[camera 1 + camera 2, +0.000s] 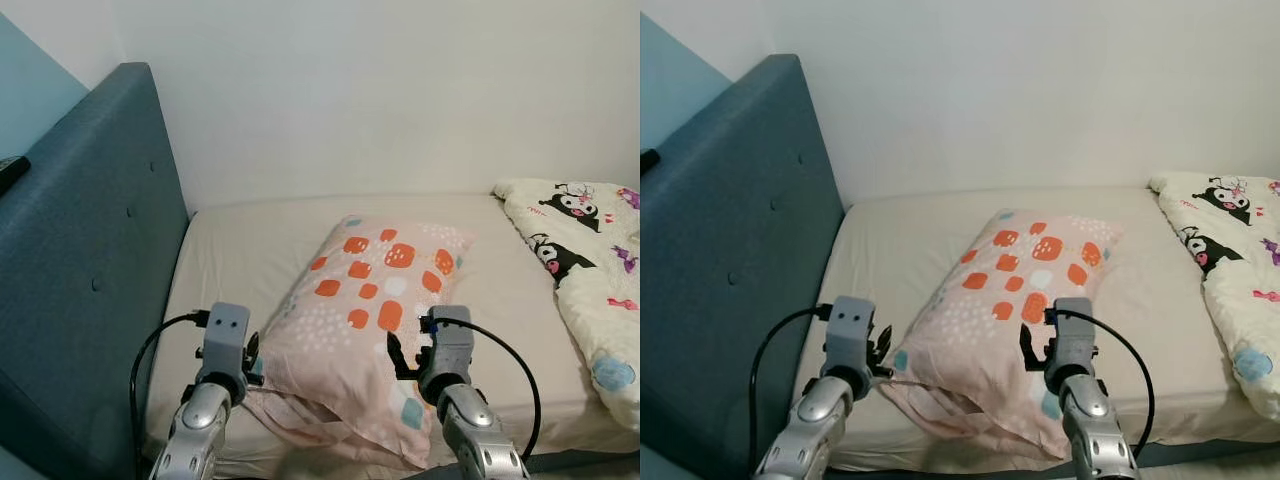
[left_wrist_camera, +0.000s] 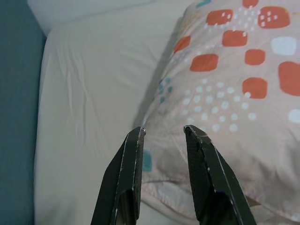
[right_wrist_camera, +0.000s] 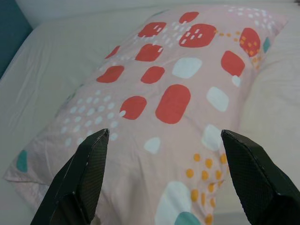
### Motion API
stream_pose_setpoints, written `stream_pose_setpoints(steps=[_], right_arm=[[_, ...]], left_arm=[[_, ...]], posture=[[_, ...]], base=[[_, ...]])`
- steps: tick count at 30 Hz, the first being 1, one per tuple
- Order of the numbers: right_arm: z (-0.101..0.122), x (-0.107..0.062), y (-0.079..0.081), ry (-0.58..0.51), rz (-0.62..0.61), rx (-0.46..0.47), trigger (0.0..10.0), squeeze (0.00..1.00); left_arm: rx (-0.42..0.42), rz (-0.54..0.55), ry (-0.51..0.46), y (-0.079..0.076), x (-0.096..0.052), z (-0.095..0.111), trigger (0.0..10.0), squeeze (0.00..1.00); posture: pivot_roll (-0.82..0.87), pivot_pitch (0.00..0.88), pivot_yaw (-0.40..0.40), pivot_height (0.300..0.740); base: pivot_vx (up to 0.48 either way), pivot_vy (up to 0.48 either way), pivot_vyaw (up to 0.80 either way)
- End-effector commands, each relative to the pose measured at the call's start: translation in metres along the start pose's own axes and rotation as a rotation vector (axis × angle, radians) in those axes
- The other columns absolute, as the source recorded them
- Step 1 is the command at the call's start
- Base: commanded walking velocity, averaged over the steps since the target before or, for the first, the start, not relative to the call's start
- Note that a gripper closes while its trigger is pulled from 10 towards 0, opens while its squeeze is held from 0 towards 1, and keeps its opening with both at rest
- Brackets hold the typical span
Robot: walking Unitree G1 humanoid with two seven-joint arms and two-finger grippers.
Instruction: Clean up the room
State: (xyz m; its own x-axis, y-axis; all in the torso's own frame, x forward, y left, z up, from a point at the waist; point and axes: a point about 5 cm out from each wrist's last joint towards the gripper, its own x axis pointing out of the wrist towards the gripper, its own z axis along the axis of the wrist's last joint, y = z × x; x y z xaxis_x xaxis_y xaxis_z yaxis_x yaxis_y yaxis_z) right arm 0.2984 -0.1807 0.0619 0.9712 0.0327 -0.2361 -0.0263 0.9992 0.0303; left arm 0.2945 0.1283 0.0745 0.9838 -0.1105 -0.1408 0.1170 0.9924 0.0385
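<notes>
Nearest the camera, the two silver arms reach over the near edge of the bed. The left gripper [image 2: 164, 133] hovers at the near left edge of the pale pink pillow with orange, white and teal blotches [image 1: 372, 300], its black fingers a narrow gap apart with nothing between them. The right gripper [image 3: 164, 140] hangs above the pillow's near right part, its fingers spread wide and holding nothing. The pillow lies slantwise on the cream fitted sheet [image 1: 240, 260] of the mattress, its near end at the bed's front edge and its far end pointing toward the wall. To the left stands the dark teal upholstered headboard with button tufts [image 1: 90, 270], with a small black object [image 1: 10, 172] on its top edge. At the right lies a cream quilt printed with black-and-white cartoon figures [image 1: 585, 270]; no writing on it can be read. Behind the bed rises a plain white wall [image 1: 400, 90].
</notes>
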Motion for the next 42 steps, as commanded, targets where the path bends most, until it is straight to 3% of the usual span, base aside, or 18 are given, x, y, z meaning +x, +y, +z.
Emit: stream_pose_setpoints(steps=[1,12,42], right_arm=[[-0.0029,-0.0003,-0.0009,0.007,-0.003,0.009,10.0,0.00],[-0.0055,-0.0010,-0.0010,0.009,-0.003,0.015,10.0,0.00],[-0.0085,-0.0016,0.0057,0.006,0.005,0.031,10.0,0.00]], left_arm=[[0.010,-0.008,0.020,0.0010,-0.0013,-0.0059,10.0,0.00],[0.009,-0.016,0.021,-0.0001,-0.0022,-0.0074,10.0,0.00],[0.024,-0.020,0.031,-0.0006,-0.0027,-0.0075,10.0,0.00]], posture=[[-0.02,0.041,-0.030,0.691],[-0.02,0.033,-0.026,0.657],[0.00,0.059,-0.014,0.652]], base=[[0.000,0.000,0.00],[0.000,0.000,0.00],[0.000,0.000,0.00]])
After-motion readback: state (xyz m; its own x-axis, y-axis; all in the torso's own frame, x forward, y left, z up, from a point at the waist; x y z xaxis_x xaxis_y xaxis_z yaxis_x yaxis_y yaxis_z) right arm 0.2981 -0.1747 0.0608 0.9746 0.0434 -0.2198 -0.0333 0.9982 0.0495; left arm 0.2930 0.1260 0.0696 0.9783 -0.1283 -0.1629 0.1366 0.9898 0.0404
